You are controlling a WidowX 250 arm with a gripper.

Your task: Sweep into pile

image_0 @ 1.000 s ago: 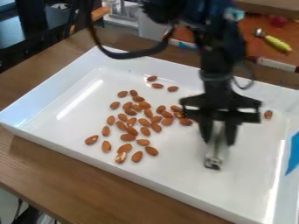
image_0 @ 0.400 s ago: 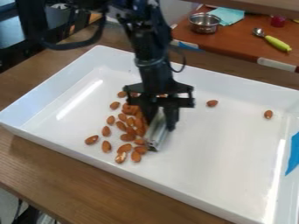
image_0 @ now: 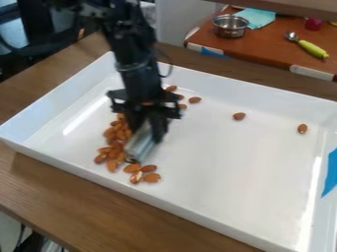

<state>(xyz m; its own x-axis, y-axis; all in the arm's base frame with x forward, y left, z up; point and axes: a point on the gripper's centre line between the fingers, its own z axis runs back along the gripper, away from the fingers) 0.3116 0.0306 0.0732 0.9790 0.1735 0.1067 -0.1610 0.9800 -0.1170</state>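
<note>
The black gripper (image_0: 146, 129) hangs over the left half of the white tray (image_0: 230, 167), shut on a silvery flat tool (image_0: 141, 145) whose lower end is down at the tray floor. Against the tool's left side lies a crowded band of almonds (image_0: 113, 135). Several more almonds (image_0: 151, 177) sit just below the tool's tip. Behind the gripper a few almonds (image_0: 195, 100) lie near the tray's far wall. Two single almonds rest farther right, one almond (image_0: 239, 116) near the middle back and another almond (image_0: 302, 129) by the right wall.
Raised walls surround the tray, which stands on a wooden table (image_0: 39, 192). Blue tape (image_0: 331, 172) marks its right wall. Behind are an orange-brown surface with a metal pot (image_0: 230, 26), a teal cloth (image_0: 255, 17) and a green-handled scoop (image_0: 312, 48).
The gripper and its tool have moved left across the tray. Almonds beside the tool have shifted left and bunched closer together, while the two at the right stayed since the previous frame.
</note>
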